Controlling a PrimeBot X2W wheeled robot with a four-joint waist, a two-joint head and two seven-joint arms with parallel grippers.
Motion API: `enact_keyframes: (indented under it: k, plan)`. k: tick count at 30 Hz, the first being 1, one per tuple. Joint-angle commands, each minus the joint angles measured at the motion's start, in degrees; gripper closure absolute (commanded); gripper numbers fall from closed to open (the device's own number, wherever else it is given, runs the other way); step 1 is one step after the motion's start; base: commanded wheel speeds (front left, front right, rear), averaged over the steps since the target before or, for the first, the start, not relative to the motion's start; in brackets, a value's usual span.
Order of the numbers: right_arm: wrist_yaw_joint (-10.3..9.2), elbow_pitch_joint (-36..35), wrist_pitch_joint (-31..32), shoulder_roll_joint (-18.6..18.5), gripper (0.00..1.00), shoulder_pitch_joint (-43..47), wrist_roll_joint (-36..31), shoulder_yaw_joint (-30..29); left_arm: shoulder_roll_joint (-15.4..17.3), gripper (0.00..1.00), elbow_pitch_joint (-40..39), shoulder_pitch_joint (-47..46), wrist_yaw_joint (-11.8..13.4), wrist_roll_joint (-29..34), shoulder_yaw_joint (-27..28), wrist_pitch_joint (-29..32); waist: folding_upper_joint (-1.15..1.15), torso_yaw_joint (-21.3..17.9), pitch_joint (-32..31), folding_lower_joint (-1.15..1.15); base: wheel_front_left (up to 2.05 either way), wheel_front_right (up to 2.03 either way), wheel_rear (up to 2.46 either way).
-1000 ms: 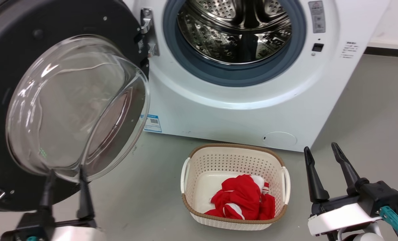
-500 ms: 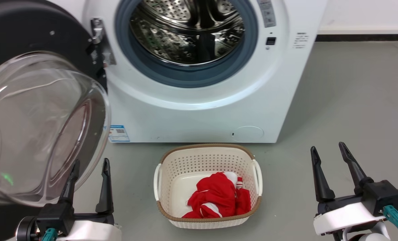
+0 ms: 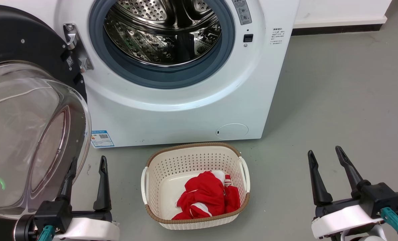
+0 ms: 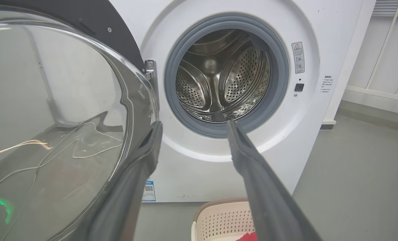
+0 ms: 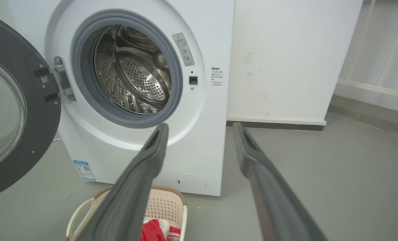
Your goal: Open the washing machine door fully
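The white washing machine [image 3: 172, 113] stands with its steel drum [image 3: 162, 30] exposed. Its door [image 3: 18, 40] is swung out to the left on its hinge, and the clear glass bowl [image 3: 25, 134] bulges toward me. My left gripper [image 3: 88, 160] is open at the bowl's lower right edge, with nothing between its fingers. In the left wrist view this gripper [image 4: 194, 123] has one finger lying along the door [image 4: 52, 117]; I cannot tell whether they touch. My right gripper [image 3: 323, 150] hangs open and empty over the floor at the lower right, its tips [image 5: 201, 125] pointing toward the machine [image 5: 212, 40] and the door [image 5: 35, 110].
A cream perforated basket [image 3: 194, 150] holding red and white cloth [image 3: 205, 197] sits on the floor in front of the machine, between my grippers. Open grey floor [image 3: 336, 93] stretches to the right. A white wall [image 5: 286, 50] stands beside the machine.
The head camera has swung right, so the machine and basket sit further left in the picture. My left gripper has come out from under the glass bowl to its lower right edge.
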Motion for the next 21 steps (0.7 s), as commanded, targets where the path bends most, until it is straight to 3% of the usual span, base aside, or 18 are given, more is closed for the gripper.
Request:
enact_keyframes:
  k: [1,13,14,17,21]
  plan:
    - [-0.04,0.1,-0.1,0.1,0.00,0.1,0.4,0.2,0.0,0.00,0.1,-0.6,-0.1,0.2,0.2,-0.1,0.00,0.0,0.1,0.00,0.00,0.00,0.00]
    - [-0.04,0.7,-0.6,0.1,0.00,-0.8,0.9,0.5,0.0,0.00,0.3,-1.0,-0.5,0.4,0.6,-0.1,0.00,0.0,0.7,0.00,0.00,0.00,0.00]
    - [0.00,0.7,-0.3,0.0,1.00,-0.2,0.9,0.5,0.0,1.00,0.2,-0.3,-0.3,0.1,0.4,0.0,0.00,0.0,0.8,0.00,0.00,0.00,0.00]
    - [0.00,1.8,-0.2,0.0,1.00,0.4,1.4,0.6,-0.1,1.00,1.8,0.0,-0.3,-0.5,0.4,0.3,0.00,0.0,0.8,0.00,0.00,0.00,0.00]
    - [0.00,1.8,0.4,-0.2,1.00,0.4,6.8,0.6,-0.1,1.00,3.1,-1.1,-0.4,-5.2,1.0,2.1,0.00,0.1,0.7,0.00,0.00,0.00,0.00]
